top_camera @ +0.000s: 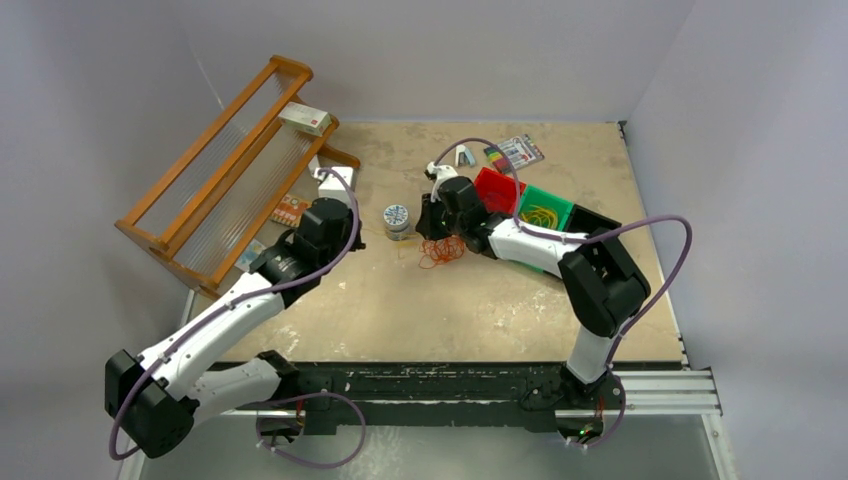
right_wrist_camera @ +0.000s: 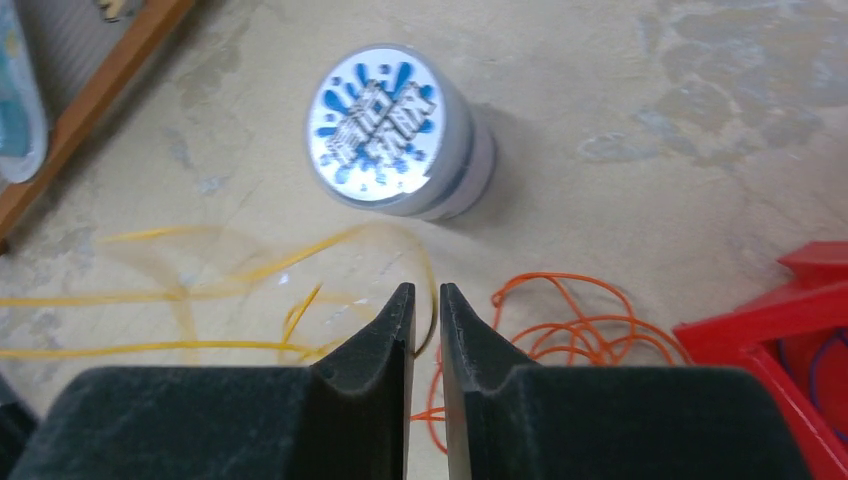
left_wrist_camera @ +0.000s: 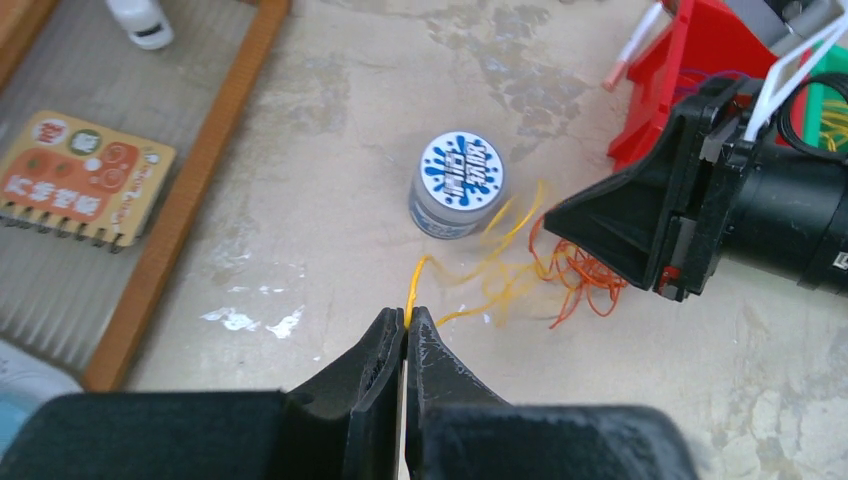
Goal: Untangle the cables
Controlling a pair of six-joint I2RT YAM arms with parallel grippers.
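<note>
The cables lie as a small tangle mid-table: orange loops and yellow strands. My left gripper is shut on the end of a yellow strand, which runs from its tips to the tangle. My right gripper hangs low over the tangle with only a narrow gap between its jaws. A thin yellow strand runs into that gap, orange loops lie to its right and blurred yellow strands to its left. In the top view the right gripper is just above the tangle.
A small round jar with a blue-and-white lid stands just beside the tangle. Red and green bins sit behind the right arm, the green one holding yellow strands. A wooden rack with cards fills the far left.
</note>
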